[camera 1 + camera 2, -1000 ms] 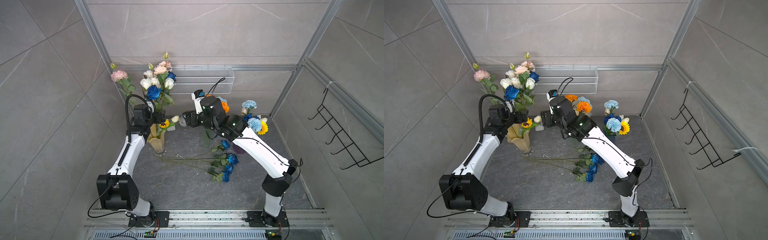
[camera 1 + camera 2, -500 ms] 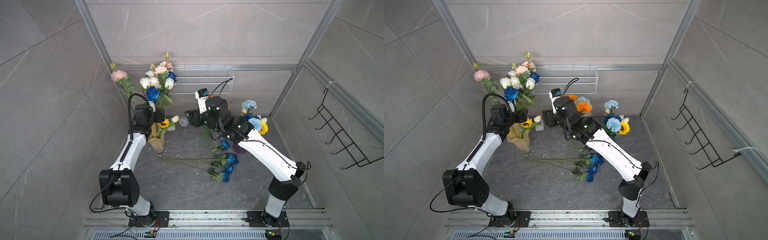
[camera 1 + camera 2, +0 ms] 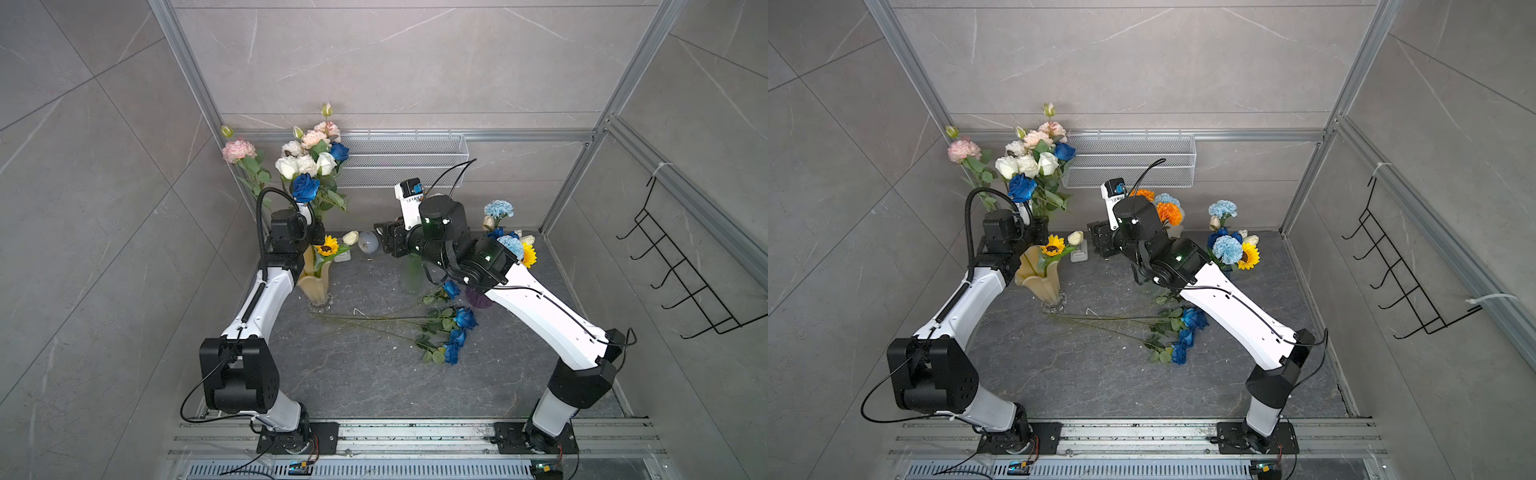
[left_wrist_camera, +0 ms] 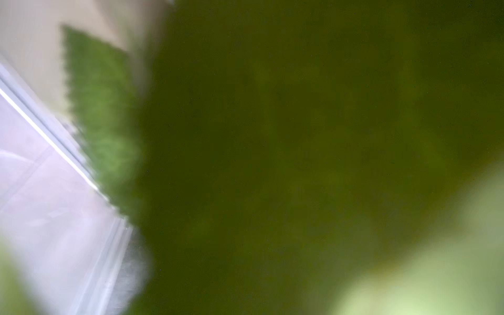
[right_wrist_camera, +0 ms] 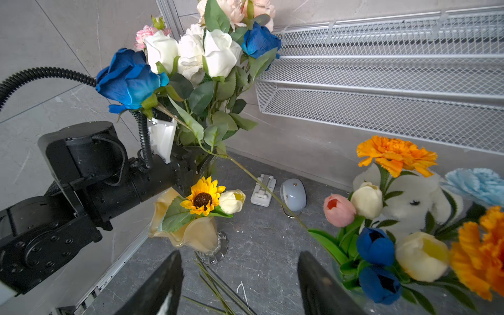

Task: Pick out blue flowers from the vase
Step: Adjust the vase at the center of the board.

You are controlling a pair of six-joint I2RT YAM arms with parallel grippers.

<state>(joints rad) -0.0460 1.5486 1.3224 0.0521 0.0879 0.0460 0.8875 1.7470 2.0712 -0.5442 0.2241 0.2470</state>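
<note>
Right wrist view: the right tool [image 5: 238, 261] hangs released, its two dark fingers [image 5: 161, 289] spread wide with green stems on the grey worktop [image 5: 261, 245] showing between them. Across from it, the black left tool [image 5: 188, 166] is buried in the leaves of a tall bouquet [image 5: 207, 90], right under a deep blue rose [image 5: 128, 79]. Leaves cover its tips, so I cannot tell what, if anything, it is closing on. A second blue rose [image 5: 260, 39] sits higher in the same bouquet, among white roses [image 5: 221, 51] and pink blooms [image 5: 234, 9]. A thin stem [image 5: 259, 185] slants from below the lower rose down toward a bunch close to the right tool. In that bunch, two blue tulips [image 5: 375, 245] stand with a pink tulip [image 5: 338, 210], orange carnations [image 5: 395, 154] and a pale blue carnation [image 5: 474, 182]. A cream ruffled vase [image 5: 191, 234] beside the left arm [image 5: 81, 169] holds a sunflower [image 5: 203, 196] and a cream tulip [image 5: 231, 201].

Both top views show more blue roses [image 3: 457, 328] lying flat on the worktop between the arms (heads toward the right arm [image 3: 540, 316], long stems pointing toward the cream vase). In a top view, more pale carnations [image 3: 1227, 249] stand in a bunch beyond the right arm. The left wrist view is only a green blur with a strip of pale wall
</note>
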